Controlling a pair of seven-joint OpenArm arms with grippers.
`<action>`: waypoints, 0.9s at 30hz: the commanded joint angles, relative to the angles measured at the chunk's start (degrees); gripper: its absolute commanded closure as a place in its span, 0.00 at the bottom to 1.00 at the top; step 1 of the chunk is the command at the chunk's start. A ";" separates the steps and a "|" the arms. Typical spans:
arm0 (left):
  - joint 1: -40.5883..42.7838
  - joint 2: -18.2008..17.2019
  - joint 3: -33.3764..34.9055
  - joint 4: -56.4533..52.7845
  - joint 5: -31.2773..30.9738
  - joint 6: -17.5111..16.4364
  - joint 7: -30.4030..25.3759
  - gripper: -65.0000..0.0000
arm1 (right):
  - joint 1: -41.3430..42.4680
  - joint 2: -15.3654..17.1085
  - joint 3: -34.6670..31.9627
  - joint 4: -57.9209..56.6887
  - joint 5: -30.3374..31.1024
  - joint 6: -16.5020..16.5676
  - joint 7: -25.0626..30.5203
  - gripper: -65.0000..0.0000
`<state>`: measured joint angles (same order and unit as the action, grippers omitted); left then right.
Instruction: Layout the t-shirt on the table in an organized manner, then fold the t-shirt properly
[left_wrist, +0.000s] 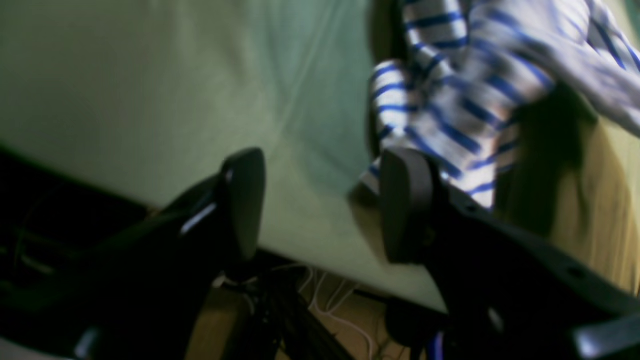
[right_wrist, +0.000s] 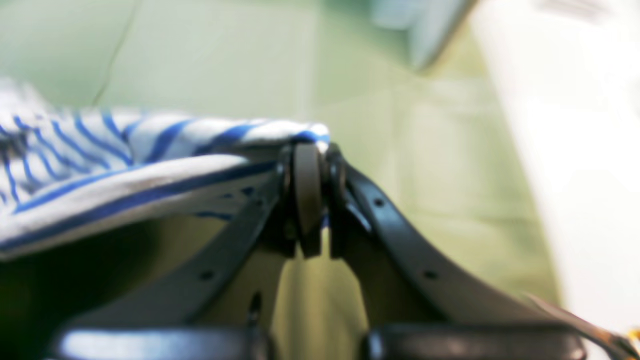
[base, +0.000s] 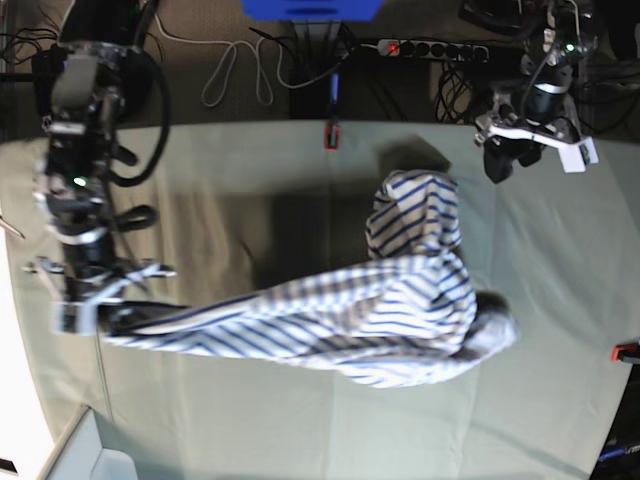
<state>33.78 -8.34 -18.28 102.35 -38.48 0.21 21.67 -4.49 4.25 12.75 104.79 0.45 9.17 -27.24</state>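
In the base view, the striped t-shirt (base: 415, 310) lies bunched right of centre on the table (base: 230, 420), one end stretched left to the right gripper (right_wrist: 311, 200), pinched shut on it and angled down. Farther off, the left gripper (left_wrist: 324, 204) points down, part open, empty.

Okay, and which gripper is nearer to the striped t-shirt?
The right one: the right gripper is clamped on the t-shirt; the left gripper hangs open beside it, apart.
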 joint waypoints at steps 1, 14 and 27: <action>0.64 -0.32 -0.31 1.08 -0.07 -0.25 -0.97 0.45 | 1.19 0.28 2.24 1.54 -0.14 -0.25 1.09 1.00; -2.70 -0.41 5.67 0.91 0.37 0.01 -0.97 0.45 | 9.55 0.63 22.63 1.89 -0.05 -0.16 -10.25 1.00; -12.64 -0.32 14.11 -7.80 0.28 0.10 -1.14 0.45 | 2.87 -0.51 22.46 1.89 -0.14 7.67 -10.07 1.00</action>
<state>20.91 -8.38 -3.95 93.84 -38.13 0.32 21.54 -2.31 3.05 35.03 105.60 0.25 16.08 -38.85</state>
